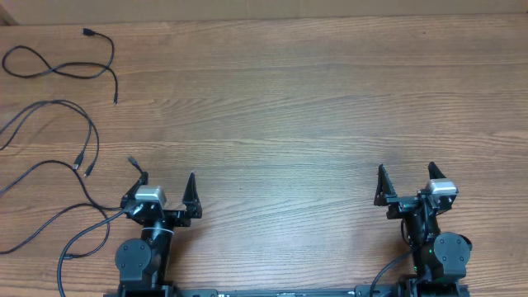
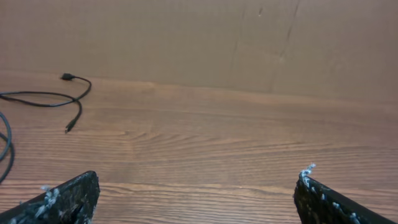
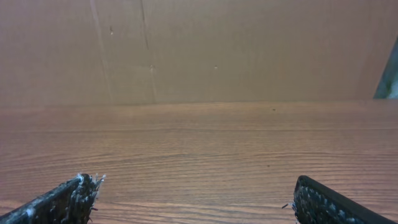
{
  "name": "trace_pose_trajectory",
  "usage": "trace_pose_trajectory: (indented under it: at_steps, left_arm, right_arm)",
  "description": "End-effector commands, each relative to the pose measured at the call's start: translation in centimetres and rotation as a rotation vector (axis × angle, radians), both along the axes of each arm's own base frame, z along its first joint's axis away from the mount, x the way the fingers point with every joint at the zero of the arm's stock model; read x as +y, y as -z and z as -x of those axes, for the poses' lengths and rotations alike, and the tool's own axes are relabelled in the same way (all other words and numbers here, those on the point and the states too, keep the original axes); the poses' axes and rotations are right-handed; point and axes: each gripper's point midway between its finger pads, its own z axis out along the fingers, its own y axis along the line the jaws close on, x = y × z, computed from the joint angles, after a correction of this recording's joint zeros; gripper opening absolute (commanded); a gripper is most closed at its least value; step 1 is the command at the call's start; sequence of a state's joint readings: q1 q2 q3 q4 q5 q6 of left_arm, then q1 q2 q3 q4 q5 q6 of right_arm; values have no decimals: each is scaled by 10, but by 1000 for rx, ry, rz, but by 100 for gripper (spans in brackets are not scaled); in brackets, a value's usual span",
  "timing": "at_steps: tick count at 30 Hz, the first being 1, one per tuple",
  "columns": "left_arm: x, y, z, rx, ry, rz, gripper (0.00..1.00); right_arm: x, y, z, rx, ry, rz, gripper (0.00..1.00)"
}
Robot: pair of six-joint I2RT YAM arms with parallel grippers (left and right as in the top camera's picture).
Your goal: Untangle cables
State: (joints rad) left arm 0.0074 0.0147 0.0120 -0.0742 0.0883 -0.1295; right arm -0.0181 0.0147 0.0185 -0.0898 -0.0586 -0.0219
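Note:
Thin black cables lie loose at the table's far left. One cable (image 1: 110, 54) loops near the back corner, ending in a small plug (image 1: 87, 32). A second cable (image 1: 62, 101) arcs below it, with two plug ends (image 1: 83, 167) lying close together. The left wrist view has the back cable (image 2: 31, 94) at upper left, and another cord (image 2: 7, 149) curves at its left edge. My left gripper (image 1: 161, 173) (image 2: 198, 186) is open above the table, with a cable end poking out by its left finger. My right gripper (image 1: 406, 169) (image 3: 196, 190) is open far to the right, with no cable in its view.
A wooden table (image 1: 280, 107) spreads between the arms. A brown cardboard wall (image 2: 205, 37) (image 3: 249, 50) stands along its far edge. Thicker black cords (image 1: 82, 235) run along the lower left toward the left arm's base.

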Motion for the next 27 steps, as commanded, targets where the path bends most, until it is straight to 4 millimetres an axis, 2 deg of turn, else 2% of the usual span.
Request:
trace_pose_trajectory:
  at_steps: [1,13,27]
  left_arm:
    - [5,1,0,-8,-23,-63,100]
    - [22,2,0,-3,-116,-162,99]
    - [17,2,0,-6,-85,-159,100]
  right_arm:
    - [-2,0,0,-10,12,2,100]
    - [-2,0,0,-10,12,2,100]
    - [-2,0,0,-10,12,2,100]
